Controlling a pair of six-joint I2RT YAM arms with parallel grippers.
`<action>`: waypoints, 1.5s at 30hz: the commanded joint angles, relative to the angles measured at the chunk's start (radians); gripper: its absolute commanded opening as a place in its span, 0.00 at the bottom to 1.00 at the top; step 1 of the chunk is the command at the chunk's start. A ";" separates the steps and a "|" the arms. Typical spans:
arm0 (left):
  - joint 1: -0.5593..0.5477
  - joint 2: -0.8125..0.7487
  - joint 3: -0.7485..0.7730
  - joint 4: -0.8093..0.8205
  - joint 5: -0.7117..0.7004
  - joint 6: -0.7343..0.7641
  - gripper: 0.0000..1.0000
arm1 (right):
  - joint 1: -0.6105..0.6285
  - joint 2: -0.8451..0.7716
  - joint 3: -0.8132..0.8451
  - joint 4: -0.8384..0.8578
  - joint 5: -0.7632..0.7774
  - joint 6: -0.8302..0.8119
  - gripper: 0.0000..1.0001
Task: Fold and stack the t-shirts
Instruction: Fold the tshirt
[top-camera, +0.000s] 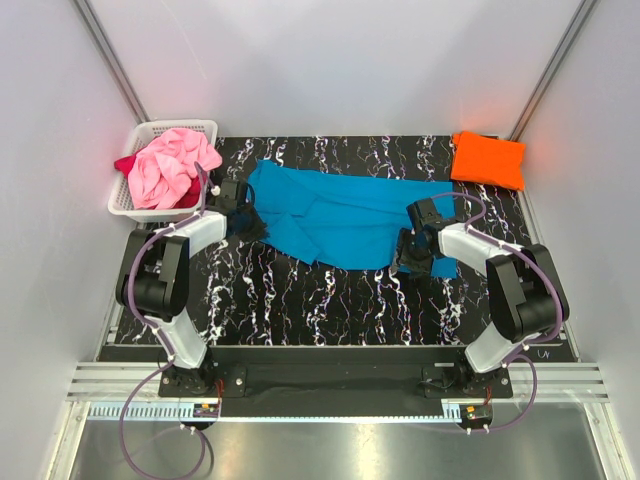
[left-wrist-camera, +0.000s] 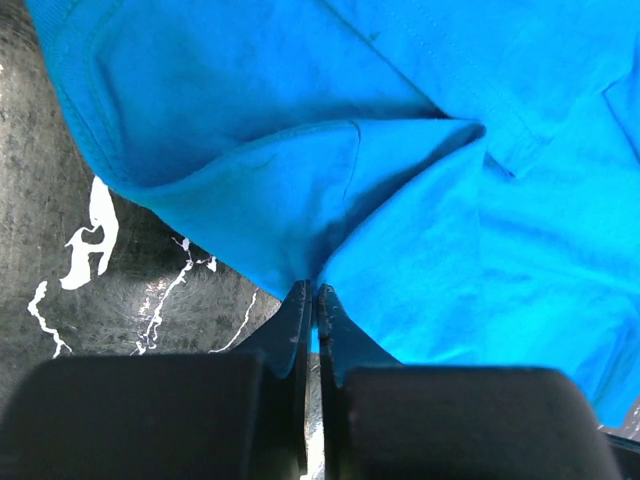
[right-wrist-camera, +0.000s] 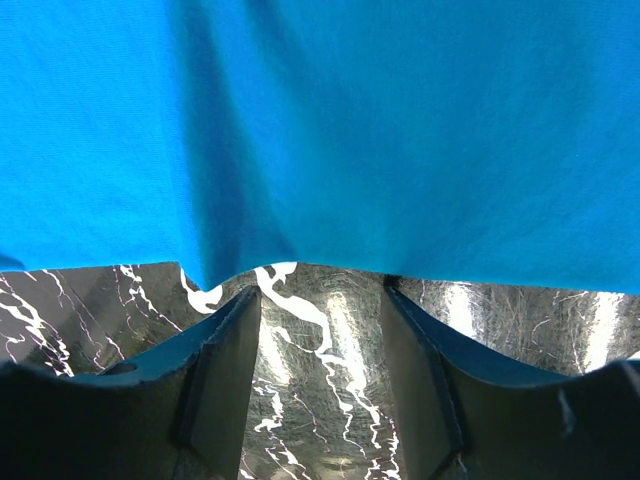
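Beyond the left gripper's fingers and to their left, a white basket sits at the table's far left corner. It holds the crumpled pink t-shirt, with the dark red t-shirt showing under it. The left gripper has its fingers pressed together, pinching the edge of the turquoise t-shirt. The cloth gathers into a ridge that runs away from the fingertips, and the bare black marbled table shows to their left. From that pinch the turquoise t-shirt spreads rightward across the middle of the table, rumpled and partly doubled over itself, as far as the right gripper. That gripper's fingers stand spread, with only table between them. The shirt's near edge lies just past the fingertips, running across both and dipping in a fold just left of the left fingertip. Whether the tips touch the cloth cannot be told. Beyond the right fingers and to their right, well apart from them, the orange t-shirt lies folded at the far right corner.
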 joint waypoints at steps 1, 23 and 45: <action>-0.002 -0.033 0.000 0.015 -0.003 0.003 0.00 | 0.001 -0.037 -0.003 0.004 0.022 0.007 0.58; -0.157 -0.686 -0.421 -0.159 -0.148 -0.089 0.00 | -0.010 -0.229 -0.088 -0.057 0.382 0.261 0.63; -0.208 -1.088 -0.540 -0.429 -0.234 -0.165 0.00 | -0.157 -0.256 -0.181 -0.002 0.393 0.346 0.63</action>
